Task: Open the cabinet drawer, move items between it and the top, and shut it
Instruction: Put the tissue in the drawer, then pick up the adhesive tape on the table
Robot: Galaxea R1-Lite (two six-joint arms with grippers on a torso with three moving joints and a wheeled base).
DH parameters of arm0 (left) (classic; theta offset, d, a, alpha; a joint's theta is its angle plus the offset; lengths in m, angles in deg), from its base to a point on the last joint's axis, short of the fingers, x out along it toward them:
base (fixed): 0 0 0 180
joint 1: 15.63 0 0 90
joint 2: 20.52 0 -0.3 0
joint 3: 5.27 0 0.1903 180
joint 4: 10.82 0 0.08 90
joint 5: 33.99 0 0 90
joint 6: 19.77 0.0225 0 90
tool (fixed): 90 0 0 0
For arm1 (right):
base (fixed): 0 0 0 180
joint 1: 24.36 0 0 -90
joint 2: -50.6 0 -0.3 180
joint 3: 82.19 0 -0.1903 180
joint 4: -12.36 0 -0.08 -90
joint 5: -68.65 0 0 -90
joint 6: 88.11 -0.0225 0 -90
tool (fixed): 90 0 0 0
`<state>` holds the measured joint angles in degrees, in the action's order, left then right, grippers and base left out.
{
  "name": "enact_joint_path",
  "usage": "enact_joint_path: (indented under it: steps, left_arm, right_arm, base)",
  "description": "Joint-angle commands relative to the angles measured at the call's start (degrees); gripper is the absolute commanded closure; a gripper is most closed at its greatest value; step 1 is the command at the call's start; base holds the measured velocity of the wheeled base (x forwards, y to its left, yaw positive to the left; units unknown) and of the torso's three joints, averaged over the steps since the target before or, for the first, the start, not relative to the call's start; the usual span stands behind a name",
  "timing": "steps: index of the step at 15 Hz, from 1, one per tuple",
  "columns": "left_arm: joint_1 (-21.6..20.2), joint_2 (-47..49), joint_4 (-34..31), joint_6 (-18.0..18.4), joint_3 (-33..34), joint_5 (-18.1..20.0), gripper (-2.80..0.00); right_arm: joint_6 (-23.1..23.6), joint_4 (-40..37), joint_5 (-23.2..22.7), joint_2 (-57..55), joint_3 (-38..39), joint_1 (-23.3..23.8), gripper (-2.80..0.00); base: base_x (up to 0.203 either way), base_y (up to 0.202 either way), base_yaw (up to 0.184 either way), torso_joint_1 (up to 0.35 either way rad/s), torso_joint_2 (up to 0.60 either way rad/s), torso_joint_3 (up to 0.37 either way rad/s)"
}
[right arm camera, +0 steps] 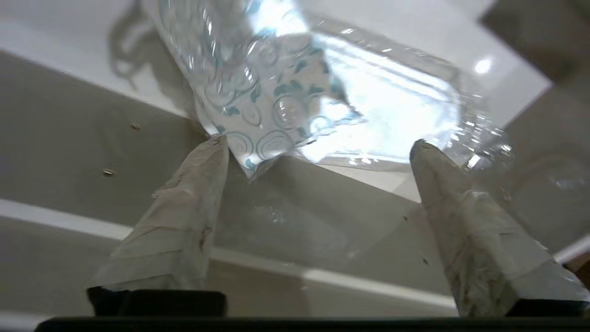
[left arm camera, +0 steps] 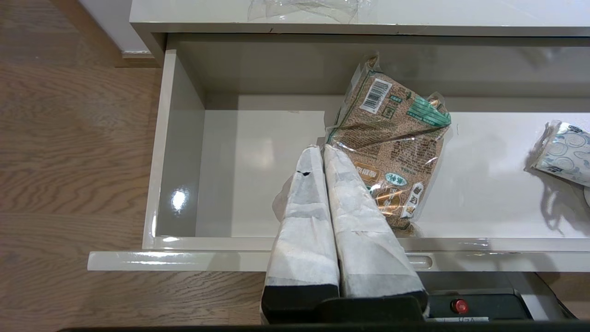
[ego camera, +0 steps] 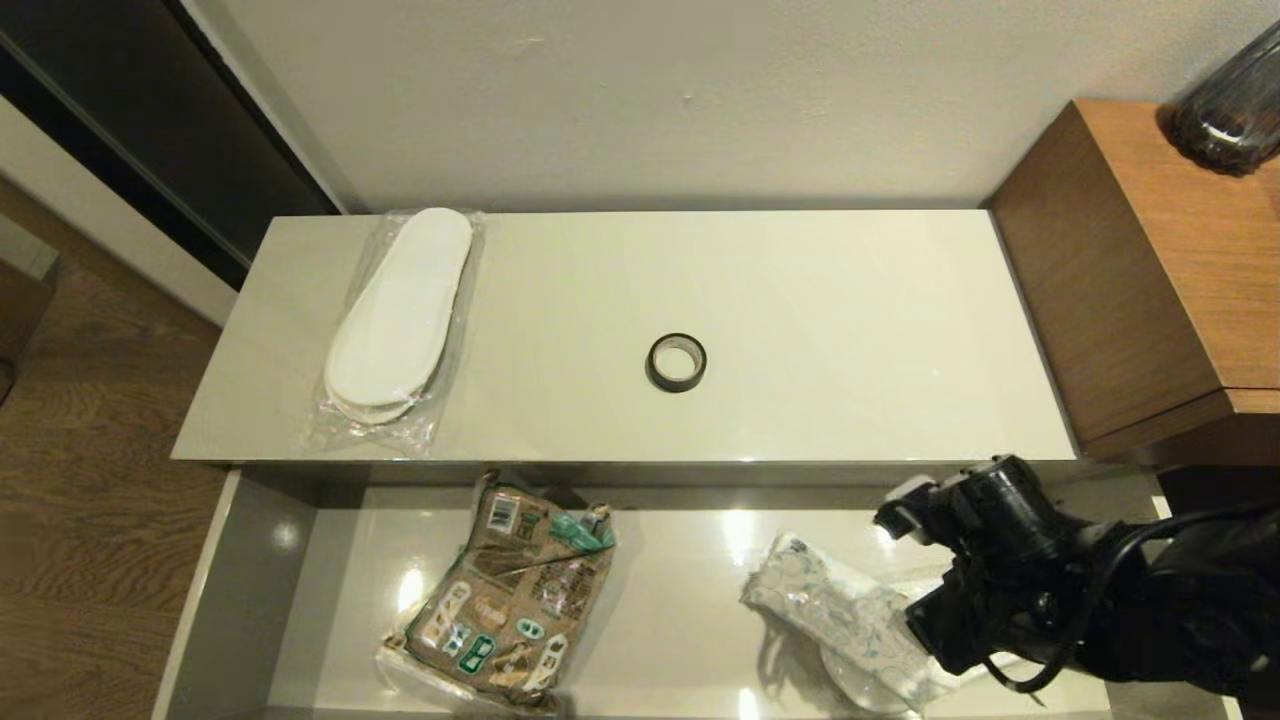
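The cabinet drawer (ego camera: 680, 620) stands pulled out below the top (ego camera: 850, 330). On the top lie the bagged white slippers (ego camera: 400, 315) at the left end and the black tape roll (ego camera: 676, 362) in the middle. The white tissue pack (ego camera: 840, 610) with blue swirls lies in the drawer's right part. My right gripper (right arm camera: 318, 145) is open just in front of that pack (right arm camera: 258, 92), and one fingertip (right arm camera: 214, 147) sits beside its corner. My left gripper (left arm camera: 319, 150) is shut on nothing, above the drawer's front edge (left arm camera: 207, 260), out of the head view.
A brown printed snack bag (ego camera: 510, 600) lies in the drawer's middle-left, just beyond my left fingers. Clear plastic (right arm camera: 405, 106) lies under the tissue pack. Brown wooden furniture (ego camera: 1130, 270) with a dark glass vessel (ego camera: 1235, 110) adjoins the top on the right. Wooden floor lies to the left.
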<state>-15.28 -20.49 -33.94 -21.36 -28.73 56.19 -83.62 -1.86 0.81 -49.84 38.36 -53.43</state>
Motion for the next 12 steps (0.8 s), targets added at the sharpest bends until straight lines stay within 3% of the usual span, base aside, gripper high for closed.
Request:
enact_joint_path:
  steps: [1, 5, 6, 8, 12]
  left_arm:
    - [0.00, 0.06, 0.02, -0.03, 0.01, -0.01, 0.00]
    - [0.00, 0.06, 0.02, 0.01, 0.01, -0.01, 0.00]
    - [0.00, 0.06, 0.02, 0.01, 0.01, -0.01, 0.00]
    - [0.00, 0.06, 0.02, -0.08, 0.01, -0.01, 0.00]
    - [0.00, 0.06, 0.02, -0.08, 0.01, -0.01, 0.00]
  right_arm:
    - [-6.12, -11.61, -0.68, 12.24, -5.66, 0.35, -2.80]
    - [-24.49, -37.31, -3.62, 21.86, -24.29, 1.78, -2.80]
    - [-29.38, -42.86, -3.76, 23.62, -28.03, 2.42, 0.00]
    - [-37.42, -52.32, -3.94, 27.26, -33.06, 6.04, 0.00]
    - [-39.05, -56.20, -4.09, 27.46, -34.97, 8.16, 0.00]
  base:
    - [0.000, 0.000, 0.000, 0.000, 0.00, 0.000]
    - [0.000, 0.000, 0.000, 0.000, 0.00, 0.000]
    - [0.000, 0.000, 0.000, 0.000, 0.00, 0.000]
    - [0.000, 0.000, 0.000, 0.000, 0.00, 0.000]
    - [0.000, 0.000, 0.000, 0.000, 0.00, 0.000]
